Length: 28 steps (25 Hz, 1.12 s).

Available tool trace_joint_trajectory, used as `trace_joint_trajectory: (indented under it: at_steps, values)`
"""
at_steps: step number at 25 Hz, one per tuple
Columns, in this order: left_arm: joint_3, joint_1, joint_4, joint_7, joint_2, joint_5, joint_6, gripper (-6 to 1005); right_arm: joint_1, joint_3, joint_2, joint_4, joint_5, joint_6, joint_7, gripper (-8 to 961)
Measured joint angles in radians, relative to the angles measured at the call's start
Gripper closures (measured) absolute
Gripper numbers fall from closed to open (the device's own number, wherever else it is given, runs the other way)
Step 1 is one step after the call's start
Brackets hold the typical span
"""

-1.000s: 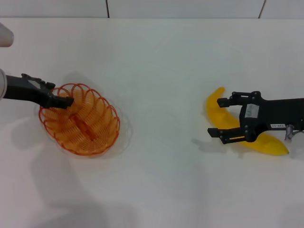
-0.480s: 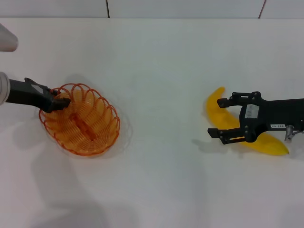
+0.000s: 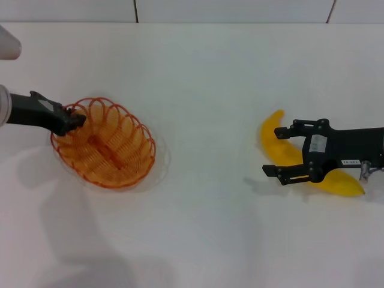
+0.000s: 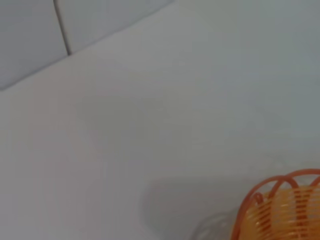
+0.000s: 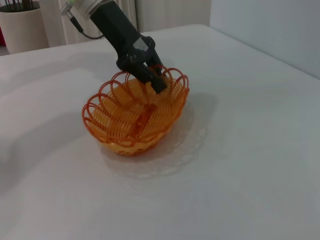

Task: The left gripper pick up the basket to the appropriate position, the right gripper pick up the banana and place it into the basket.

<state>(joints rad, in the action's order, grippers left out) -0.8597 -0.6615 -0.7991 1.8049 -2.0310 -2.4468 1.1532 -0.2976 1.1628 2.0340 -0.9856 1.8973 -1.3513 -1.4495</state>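
Observation:
The orange wire basket (image 3: 103, 144) is at the left of the white table. My left gripper (image 3: 73, 120) is shut on its looped rim at the left end. The right wrist view shows the left gripper (image 5: 150, 75) pinching the far rim of the basket (image 5: 135, 115), which looks tilted and slightly raised over its shadow. Part of the basket rim (image 4: 280, 210) shows in the left wrist view. The yellow banana (image 3: 270, 137) lies at the right. My right gripper (image 3: 273, 150) is open, its fingers either side of the banana's middle, just above it.
The white table (image 3: 204, 78) runs back to a tiled wall (image 3: 228, 9). A pale arm segment (image 3: 7, 45) sits at the far left edge. A potted plant (image 5: 22, 22) stands beyond the table in the right wrist view.
The left gripper shut on the basket's rim. The basket has shifted a little right and up. The right gripper and banana have hardly moved.

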Motion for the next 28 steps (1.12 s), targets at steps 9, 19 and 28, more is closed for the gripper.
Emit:
trace_joint_trajectory:
  at_steps: [9,19,28]
  values:
    - [-0.011,0.009,-0.028,-0.021,-0.001,0.053,0.006,843,0.0,-0.006,0.0,0.007,0.001,0.0,0.001,79]
    - [-0.029,0.0,-0.038,-0.052,-0.002,0.121,-0.007,873,-0.008,0.0,0.0,0.008,0.002,0.0,0.001,80]
    - [-0.066,-0.011,-0.015,-0.074,-0.008,0.193,-0.09,906,-0.012,0.0,0.0,0.007,0.003,0.001,0.001,80]
